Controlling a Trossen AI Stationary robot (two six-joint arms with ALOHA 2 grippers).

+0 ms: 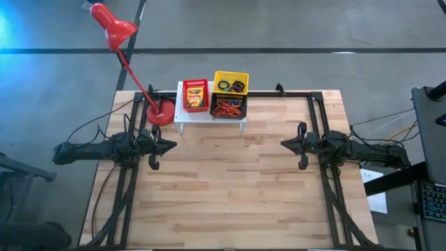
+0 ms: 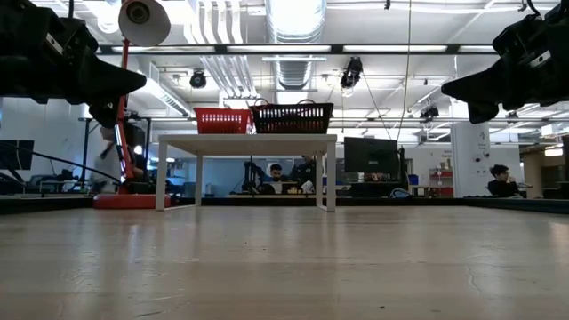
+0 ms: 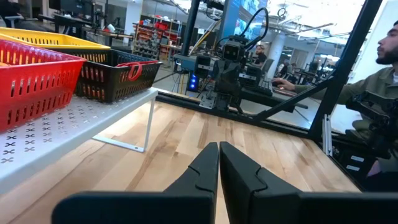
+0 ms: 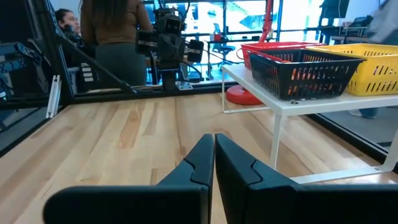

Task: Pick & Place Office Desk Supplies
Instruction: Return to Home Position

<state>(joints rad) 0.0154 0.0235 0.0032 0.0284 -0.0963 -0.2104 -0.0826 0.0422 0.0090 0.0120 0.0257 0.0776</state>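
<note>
On the white perforated rack (image 1: 182, 115) at the table's far edge stand three small baskets. The red basket (image 1: 196, 95) holds a flat yellow-and-green box (image 1: 196, 96). The yellow basket (image 1: 231, 81) holds dark rings. The black basket (image 1: 228, 106) holds orange-red rubber bands (image 1: 225, 108). My left gripper (image 1: 174, 146) hovers shut over the table's left side, pointing level toward the middle. My right gripper (image 1: 283, 144) hovers shut over the right side, facing it. Neither has anything between its fingers.
A red desk lamp (image 1: 115, 28) stands with its round base (image 1: 161, 112) on the table just left of the rack. A black frame (image 1: 317, 111) runs along the table's far and side edges. Bare wooden tabletop (image 1: 230, 188) lies between and in front of the arms.
</note>
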